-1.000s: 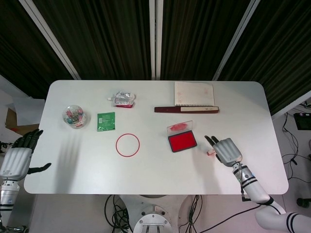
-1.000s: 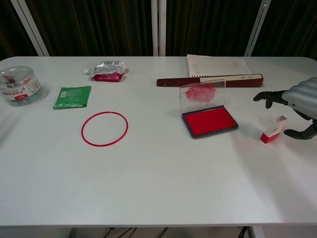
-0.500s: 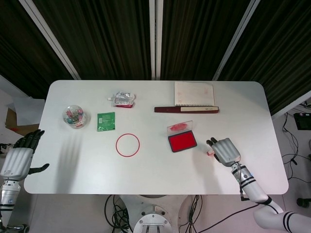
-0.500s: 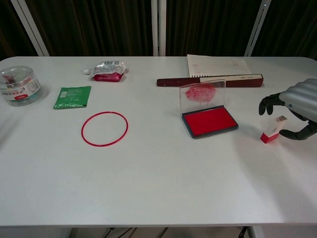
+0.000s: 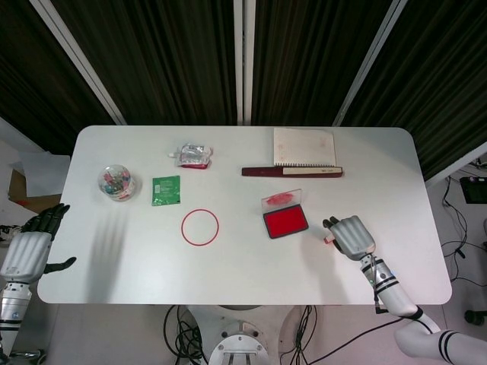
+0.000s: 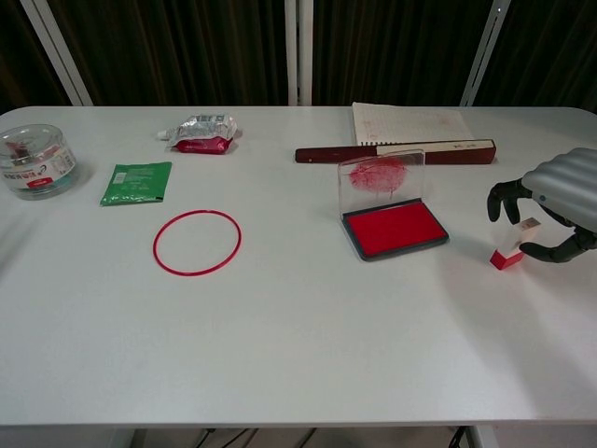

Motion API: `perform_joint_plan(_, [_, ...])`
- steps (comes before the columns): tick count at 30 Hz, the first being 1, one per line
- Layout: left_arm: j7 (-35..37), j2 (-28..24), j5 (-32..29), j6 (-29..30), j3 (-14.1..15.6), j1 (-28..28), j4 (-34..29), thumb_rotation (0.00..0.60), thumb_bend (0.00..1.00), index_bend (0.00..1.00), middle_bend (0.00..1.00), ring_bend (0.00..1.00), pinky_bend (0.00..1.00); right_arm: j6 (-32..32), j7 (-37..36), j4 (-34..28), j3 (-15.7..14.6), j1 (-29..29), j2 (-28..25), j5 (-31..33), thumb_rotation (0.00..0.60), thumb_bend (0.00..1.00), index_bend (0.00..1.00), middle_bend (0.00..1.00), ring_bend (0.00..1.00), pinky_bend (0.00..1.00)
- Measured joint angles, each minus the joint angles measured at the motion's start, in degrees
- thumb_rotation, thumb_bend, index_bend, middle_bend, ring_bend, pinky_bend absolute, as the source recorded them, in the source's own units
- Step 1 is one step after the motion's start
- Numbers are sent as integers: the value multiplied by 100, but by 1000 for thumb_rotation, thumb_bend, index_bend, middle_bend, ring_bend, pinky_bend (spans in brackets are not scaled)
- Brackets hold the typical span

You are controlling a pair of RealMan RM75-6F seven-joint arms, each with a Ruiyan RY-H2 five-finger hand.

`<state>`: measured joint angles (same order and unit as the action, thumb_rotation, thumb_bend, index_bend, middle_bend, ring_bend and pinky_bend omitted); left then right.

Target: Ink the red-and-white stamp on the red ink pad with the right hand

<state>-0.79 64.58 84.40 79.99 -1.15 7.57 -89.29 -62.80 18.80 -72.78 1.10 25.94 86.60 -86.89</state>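
Note:
The small red-and-white stamp [image 6: 513, 245] stands slightly tilted on the white table [image 6: 298, 345], right of the red ink pad [image 6: 394, 229], whose clear lid stands open. In the head view the stamp [image 5: 329, 239] peeks out at the left edge of my right hand [image 5: 351, 236]. That right hand [image 6: 560, 191] arches over the stamp, fingers curled down behind it and the thumb in front; a small gap still shows, so nothing is gripped. The ink pad [image 5: 286, 221] lies just left of it. My left hand [image 5: 27, 251] hangs open off the table's left edge.
A red ring [image 5: 200, 226] lies mid-table. A green packet [image 5: 166, 189], a round clear container [image 5: 118, 182] and a foil pouch [image 5: 194, 156] sit at the back left. A notebook [image 5: 304, 146] and a long dark bar [image 5: 291, 172] lie behind the ink pad.
My right hand has moved left and closer over the stamp, and its fingers have curled down around it. The stamp and the left hand have stayed put.

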Motion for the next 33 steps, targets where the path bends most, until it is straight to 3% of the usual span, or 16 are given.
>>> perform_joint_plan(33, [101, -55, -17, -37, 2, 5, 15, 600, 67, 42, 73, 85, 184, -110, -114, 203, -37, 49, 128, -36, 600, 248, 557, 529, 717, 924])
